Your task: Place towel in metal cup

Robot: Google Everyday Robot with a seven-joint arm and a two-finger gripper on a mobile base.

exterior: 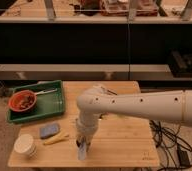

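Your towel [82,151] hangs limp below the gripper [82,142] at the table's [124,145] near edge, so the jaws look pinched on its top end. At ten o'clock from it lie a yellow stick [56,139], blue-grey pad [48,131] and white cup [25,145]; farther off, the green tray [49,102] carries a red bowl [22,100]

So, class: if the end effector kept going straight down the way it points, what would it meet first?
Probably the metal cup: the end effector points down near the front edge with the towel hanging below. The metal cup is largely hidden by the towel.
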